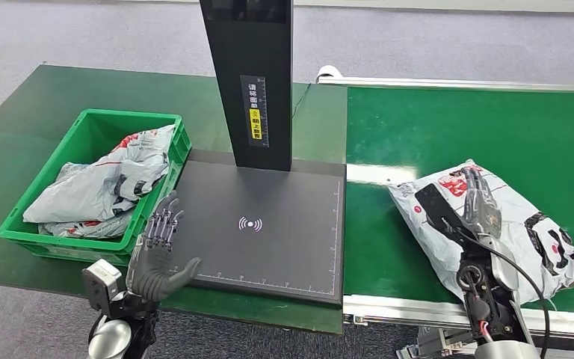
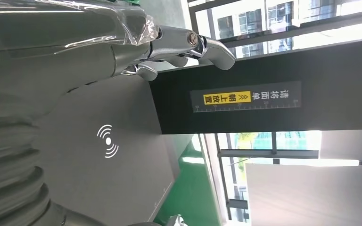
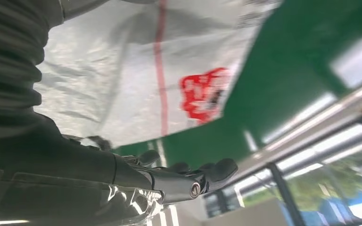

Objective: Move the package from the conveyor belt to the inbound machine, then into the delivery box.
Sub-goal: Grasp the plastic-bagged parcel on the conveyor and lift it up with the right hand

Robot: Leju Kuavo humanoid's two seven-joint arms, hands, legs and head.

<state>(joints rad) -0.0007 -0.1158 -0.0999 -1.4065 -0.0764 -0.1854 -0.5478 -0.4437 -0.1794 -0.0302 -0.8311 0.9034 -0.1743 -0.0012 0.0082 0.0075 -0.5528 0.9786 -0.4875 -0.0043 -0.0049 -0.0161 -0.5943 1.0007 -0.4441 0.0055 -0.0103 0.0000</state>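
The right hand (image 1: 480,203), fingers laid loosely on the package (image 1: 493,224) without a visible grip, is nearest; the scanner (image 1: 265,224) lies at 9 o'clock beside the empty, spread left hand (image 1: 161,250).

Head view: even, bright overhead light; soft shadows; a pale glare strip on the conveyor belt (image 1: 478,134) beside the machine's dark platform (image 1: 269,224). Left wrist view: sharp; windows (image 2: 283,23) overexposed; highlights on the left hand (image 2: 122,42). Right wrist view: blurred except for the hand; package (image 3: 136,80) soft; background windows washed out.
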